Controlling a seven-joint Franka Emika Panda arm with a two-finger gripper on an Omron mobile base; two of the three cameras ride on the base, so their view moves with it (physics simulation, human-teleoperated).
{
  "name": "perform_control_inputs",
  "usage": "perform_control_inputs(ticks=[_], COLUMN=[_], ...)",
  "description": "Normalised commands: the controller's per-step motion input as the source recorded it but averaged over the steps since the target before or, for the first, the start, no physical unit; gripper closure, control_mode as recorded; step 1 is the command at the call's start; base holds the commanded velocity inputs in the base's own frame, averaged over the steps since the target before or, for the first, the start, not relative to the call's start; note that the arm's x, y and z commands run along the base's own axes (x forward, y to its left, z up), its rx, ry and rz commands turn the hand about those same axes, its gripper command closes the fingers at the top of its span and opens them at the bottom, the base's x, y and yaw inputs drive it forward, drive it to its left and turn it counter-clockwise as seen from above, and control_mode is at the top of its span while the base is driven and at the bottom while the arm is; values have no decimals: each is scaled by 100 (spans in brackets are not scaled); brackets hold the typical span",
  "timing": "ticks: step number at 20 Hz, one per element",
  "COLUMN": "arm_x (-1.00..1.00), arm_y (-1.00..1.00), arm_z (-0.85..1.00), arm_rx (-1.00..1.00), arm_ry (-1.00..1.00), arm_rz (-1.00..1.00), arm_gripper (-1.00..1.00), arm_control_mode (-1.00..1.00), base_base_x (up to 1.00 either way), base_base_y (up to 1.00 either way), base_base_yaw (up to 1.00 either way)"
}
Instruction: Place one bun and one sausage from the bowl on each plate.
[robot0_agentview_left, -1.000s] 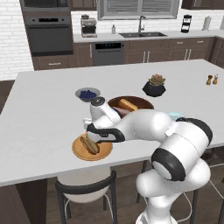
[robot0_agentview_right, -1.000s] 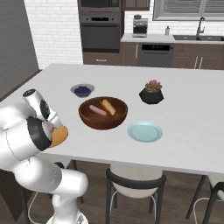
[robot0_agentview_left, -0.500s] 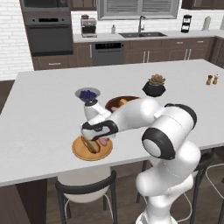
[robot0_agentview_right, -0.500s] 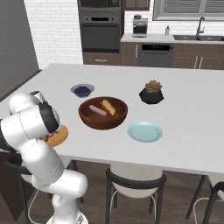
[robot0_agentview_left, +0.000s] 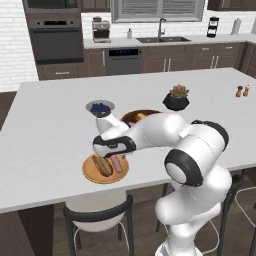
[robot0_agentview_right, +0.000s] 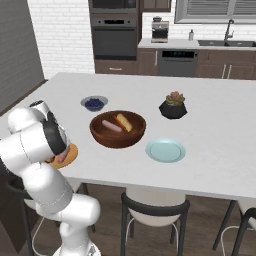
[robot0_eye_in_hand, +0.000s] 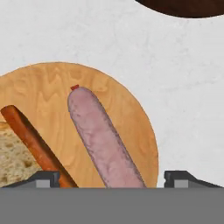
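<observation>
Hand view is showing you the gripper (robot0_eye_in_hand: 112, 177) spread wide above a sausage (robot0_eye_in_hand: 103, 139) lying on the orange plate (robot0_eye_in_hand: 127, 109) beside a bun (robot0_eye_in_hand: 17, 153), nothing pinched

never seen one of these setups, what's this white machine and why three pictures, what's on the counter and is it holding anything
The white machine is a robot arm on a base that can drive, in a computer-rendered kitchen. Two pictures come from cameras on the base, behind the arm to its left and right. The third comes from a camera on the hand, looking down past the gripper.

On the white counter lie an orange wooden plate with a bun and a pink sausage side by side on it. There is also a dark wooden bowl holding another bun and sausage, a bare pale blue plate, a small bowl of blueberries and a potted plant.

The gripper holds nothing: its fingertips stand wide apart on either side of the sausage on the plate.
</observation>
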Motion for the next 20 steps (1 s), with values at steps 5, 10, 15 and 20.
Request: perform_control_inputs(ticks=[5,10,15,20], arm_x=[-9,57,100,99], arm_y=[-44,-95,-100,-100], arm_z=[81,82,38,9], arm_rx=[9,2,0,0], arm_ry=[-21,-11,-1,0], arm_rz=[0,0,0,9], arm_gripper=[-100,-100,-100,-100], arm_control_mode=[-100,-100,-100,-100], base_base_x=[0,0,0,0], base_base_y=[0,0,0,0], base_base_yaw=[0,0,0,0])
